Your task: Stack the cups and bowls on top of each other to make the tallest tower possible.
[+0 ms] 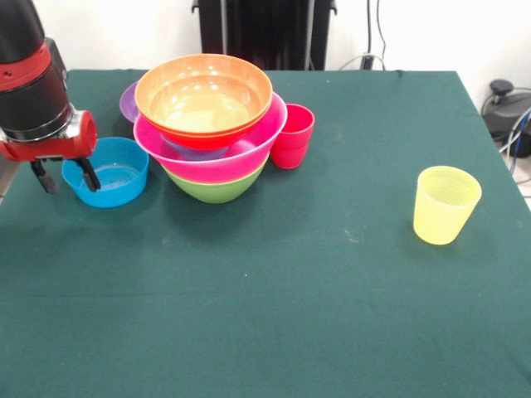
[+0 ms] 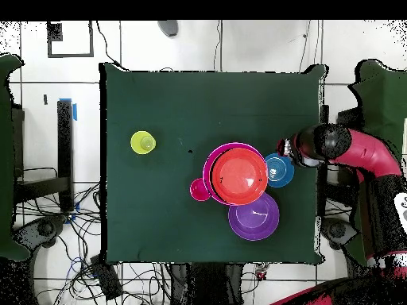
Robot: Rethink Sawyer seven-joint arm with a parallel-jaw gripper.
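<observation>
The gripper (image 1: 65, 176) hangs at the left side of the front view, just above the worktop (image 1: 274, 298) with its green cloth. Its jaws stand apart, and one finger is over the near rim of the small blue bowl (image 1: 106, 172) while the other is outside the bowl. The bowl sits on the cloth, and I cannot tell if a finger touches it.

Just beside the blue bowl stands the tower (image 1: 211, 124): the green bowl (image 1: 217, 189) is at the bottom, the big pink bowl (image 1: 217, 159) is in it, and an orange bowl (image 1: 203, 93) is on top. A purple bowl (image 1: 129, 101) lies behind the tower. The red cup (image 1: 292, 135) stands upright, touching the tower on the other side. The yellow cup (image 1: 446, 204) stands upright alone, well apart from the rest.
</observation>
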